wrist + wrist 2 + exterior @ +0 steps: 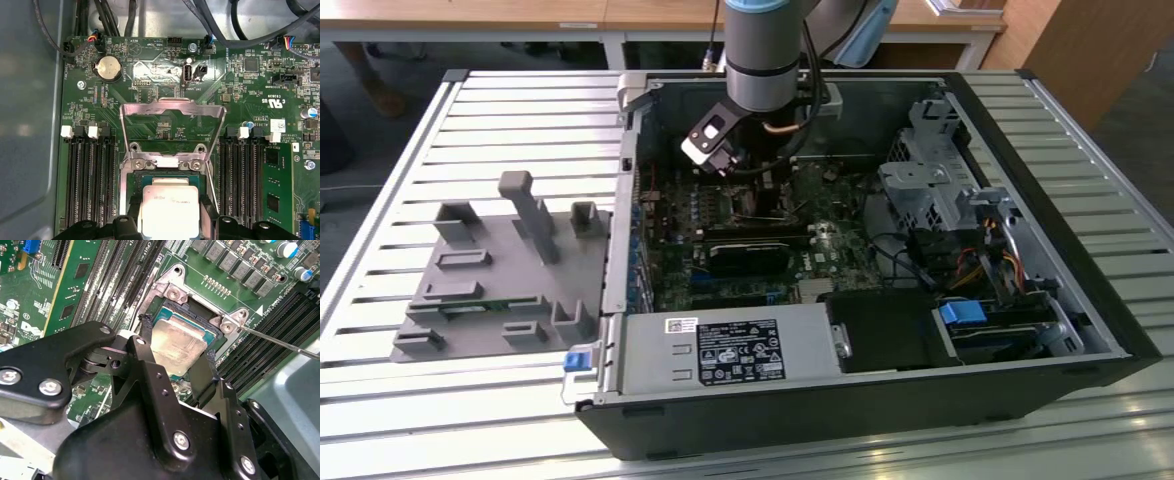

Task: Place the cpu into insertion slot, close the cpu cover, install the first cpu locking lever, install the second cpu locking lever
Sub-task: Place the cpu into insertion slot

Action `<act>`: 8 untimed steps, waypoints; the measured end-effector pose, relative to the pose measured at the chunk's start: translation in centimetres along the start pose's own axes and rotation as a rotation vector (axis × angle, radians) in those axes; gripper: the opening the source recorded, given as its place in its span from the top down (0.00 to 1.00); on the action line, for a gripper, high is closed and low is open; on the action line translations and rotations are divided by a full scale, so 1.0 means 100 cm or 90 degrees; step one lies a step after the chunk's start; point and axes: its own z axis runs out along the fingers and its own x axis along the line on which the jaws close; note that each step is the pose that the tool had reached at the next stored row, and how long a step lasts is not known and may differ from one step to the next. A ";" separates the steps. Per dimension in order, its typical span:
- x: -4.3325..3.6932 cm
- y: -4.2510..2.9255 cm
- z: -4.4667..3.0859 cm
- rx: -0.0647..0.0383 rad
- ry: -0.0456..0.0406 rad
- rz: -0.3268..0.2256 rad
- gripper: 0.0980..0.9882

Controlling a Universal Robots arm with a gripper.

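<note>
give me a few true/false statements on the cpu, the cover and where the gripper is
1. The cpu cover is shut over the cpu. False: it stands swung open, off the socket.
2. The cpu lies silver face up at the insertion slot. True.
3. The gripper is outside the computer case. False: it is inside the case, at the cpu.
4. A round coin battery sits on the board. True.

Open from above over the slot (190,316); hemmed on two sides by memory slots (90,190); blocked on a third by the raised cover (172,106); edged by a thin lever rod (280,343).
</note>
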 end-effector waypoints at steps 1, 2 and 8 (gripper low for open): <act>0.0000 0.0000 0.0000 0.000 0.0000 0.000 0.50; 0.0000 0.0000 0.0000 0.000 0.0000 0.000 0.50; 0.0005 -0.0001 0.0011 0.000 -0.0001 0.000 0.42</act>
